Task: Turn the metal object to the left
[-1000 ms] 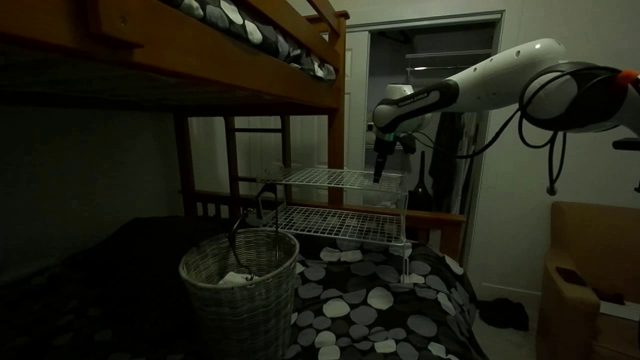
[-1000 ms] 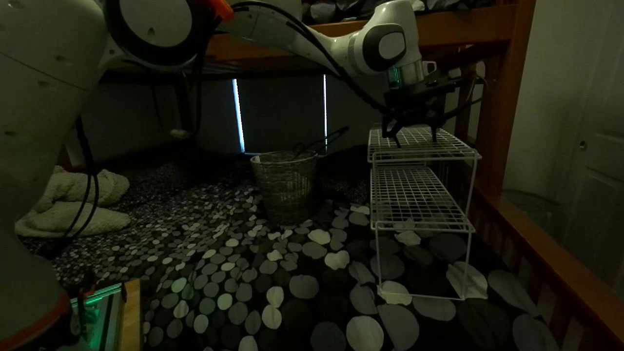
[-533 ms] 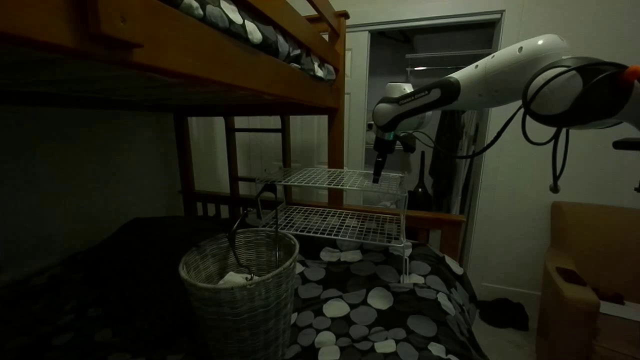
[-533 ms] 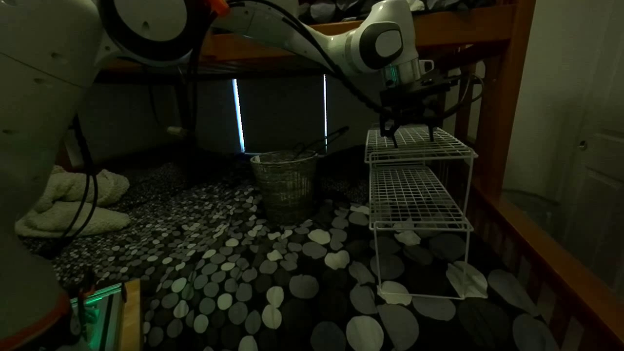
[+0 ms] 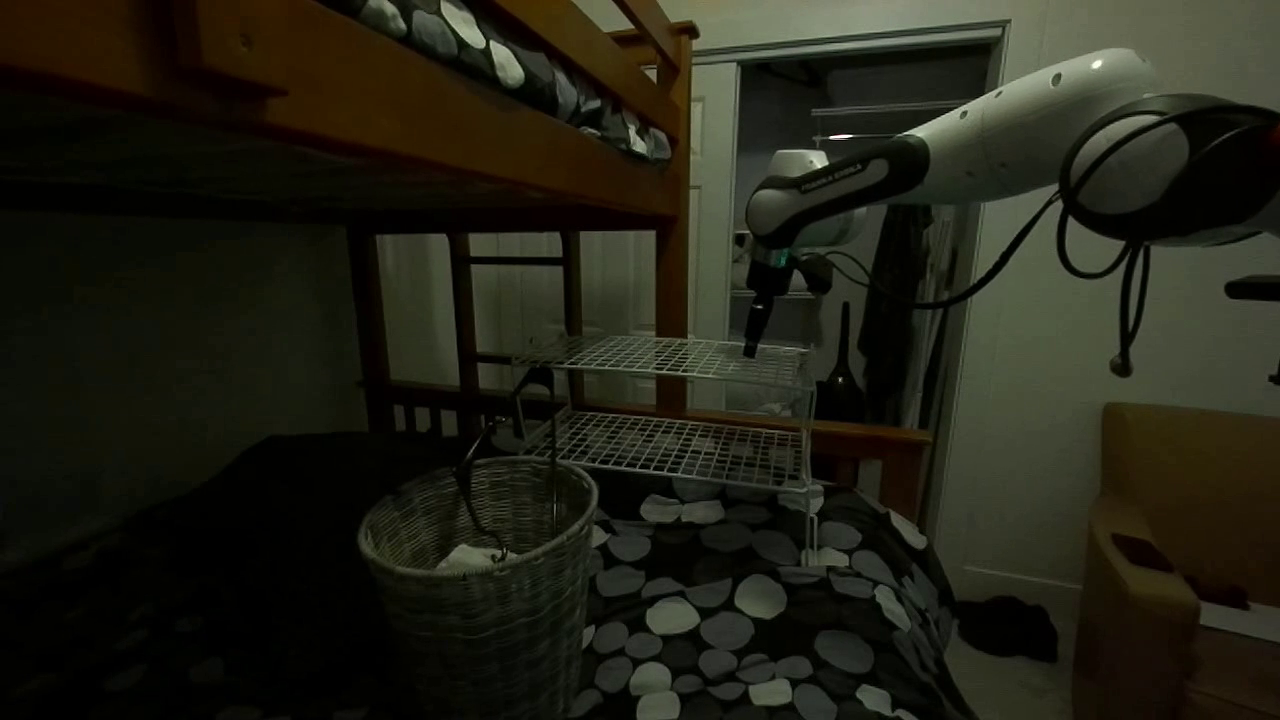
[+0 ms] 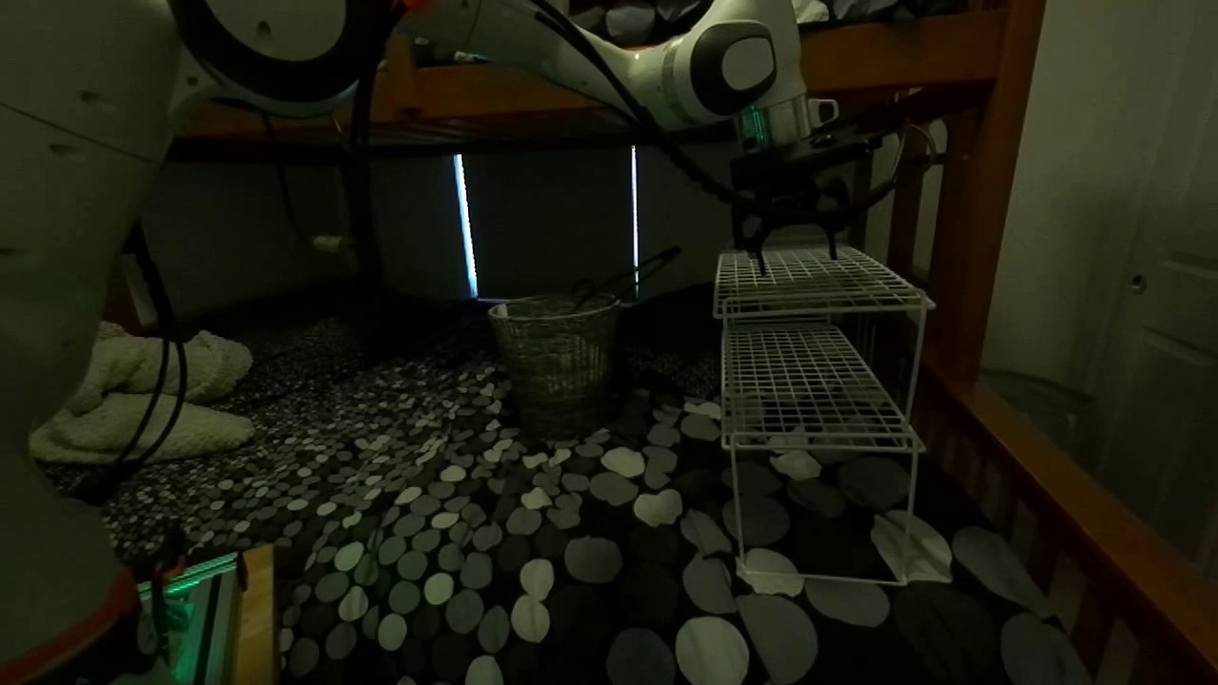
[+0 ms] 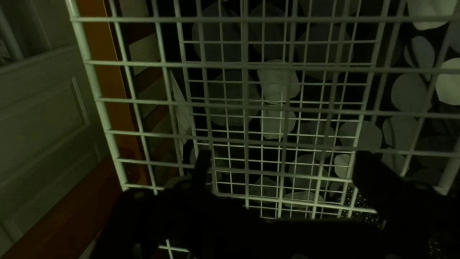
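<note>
Since the pincer [image 6: 797,264] hangs spread, empty, over the wire rack [image 6: 818,390], I'd lift straight up if turn's done, avoiding snags.

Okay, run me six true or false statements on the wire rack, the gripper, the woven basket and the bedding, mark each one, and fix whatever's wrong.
1. The wire rack has two grid shelves, one above the other. True.
2. The gripper is open, over the rack's upper shelf. True.
3. The wire rack is lying on its side. False: it stands upright on the bedding.
4. The woven basket stands apart from the rack. True.
5. The woven basket is empty. False: in an exterior view, something pale lies inside it.
6. The bedding is plain white. False: it is dark with gray and pale spots.
</note>
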### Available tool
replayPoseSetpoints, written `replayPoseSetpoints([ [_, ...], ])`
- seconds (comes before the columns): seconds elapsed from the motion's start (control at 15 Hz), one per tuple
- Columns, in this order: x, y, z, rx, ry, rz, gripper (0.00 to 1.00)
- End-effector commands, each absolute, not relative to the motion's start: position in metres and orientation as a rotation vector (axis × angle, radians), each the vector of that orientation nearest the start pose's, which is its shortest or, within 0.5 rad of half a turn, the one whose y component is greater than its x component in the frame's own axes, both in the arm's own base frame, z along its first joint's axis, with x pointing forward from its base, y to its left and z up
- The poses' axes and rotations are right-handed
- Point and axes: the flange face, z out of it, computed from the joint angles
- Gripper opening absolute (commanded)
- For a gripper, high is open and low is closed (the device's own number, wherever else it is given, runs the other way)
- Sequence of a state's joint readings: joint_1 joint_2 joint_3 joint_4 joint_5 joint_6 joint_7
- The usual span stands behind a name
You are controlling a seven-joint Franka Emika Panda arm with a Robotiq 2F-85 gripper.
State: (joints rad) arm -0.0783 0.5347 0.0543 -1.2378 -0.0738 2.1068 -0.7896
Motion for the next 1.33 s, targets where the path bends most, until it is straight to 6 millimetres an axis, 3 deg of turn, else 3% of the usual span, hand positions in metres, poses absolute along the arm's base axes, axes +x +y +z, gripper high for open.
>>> replayPoseSetpoints([
  [0.0,0.731,-0.034,0.489,-3.049,-1.228,-0.393,1.00],
  [0.73,0.744,-0.043,0.453,-3.078,-1.132,-0.372,1.00],
  [0.8,0.744,-0.044,0.453,-3.074,-1.128,-0.364,0.78],
  [0.87,0.744,-0.044,0.451,-3.070,-1.129,-0.359,0.74],
  [1.2,0.749,-0.042,0.451,-3.011,-1.237,-0.404,0.36],
  [1.27,0.749,-0.041,0.449,-3.003,-1.254,-0.377,0.61],
])
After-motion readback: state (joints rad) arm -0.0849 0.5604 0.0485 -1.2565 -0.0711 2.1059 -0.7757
